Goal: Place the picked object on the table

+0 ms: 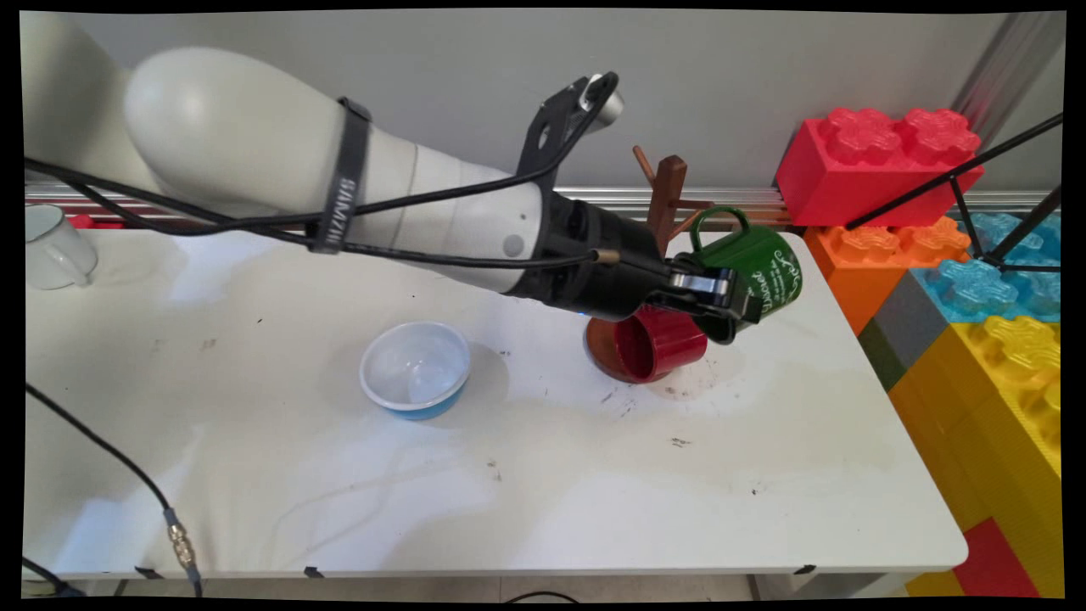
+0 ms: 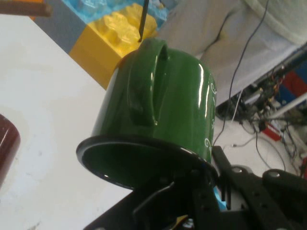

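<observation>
Gripping the green mug (image 1: 759,271) by its rim, the claw (image 1: 721,301) holds it above the red mug (image 1: 657,344).

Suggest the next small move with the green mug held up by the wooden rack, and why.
Probably ease the pincer toward the wooden mug rack to line the handle up with a peg. The green mug is clamped by its rim, lifted off the table, handle pointing up beside the pegs, while a red mug hangs from a peg of the rack just below.
</observation>
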Robot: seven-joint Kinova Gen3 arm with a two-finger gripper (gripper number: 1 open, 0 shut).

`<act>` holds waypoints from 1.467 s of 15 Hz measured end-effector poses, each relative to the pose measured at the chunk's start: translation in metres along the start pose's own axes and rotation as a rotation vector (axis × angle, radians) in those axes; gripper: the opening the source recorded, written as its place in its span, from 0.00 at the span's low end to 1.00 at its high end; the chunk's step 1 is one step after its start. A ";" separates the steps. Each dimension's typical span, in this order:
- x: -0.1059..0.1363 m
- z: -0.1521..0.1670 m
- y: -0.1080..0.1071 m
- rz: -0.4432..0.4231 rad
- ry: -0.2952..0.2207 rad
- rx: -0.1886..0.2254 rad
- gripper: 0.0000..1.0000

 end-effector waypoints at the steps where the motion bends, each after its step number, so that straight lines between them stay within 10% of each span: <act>1: 0.001 -0.005 0.000 0.017 -0.018 -0.002 0.00; 22: 0.045 -0.072 -0.012 0.152 -0.435 0.136 0.00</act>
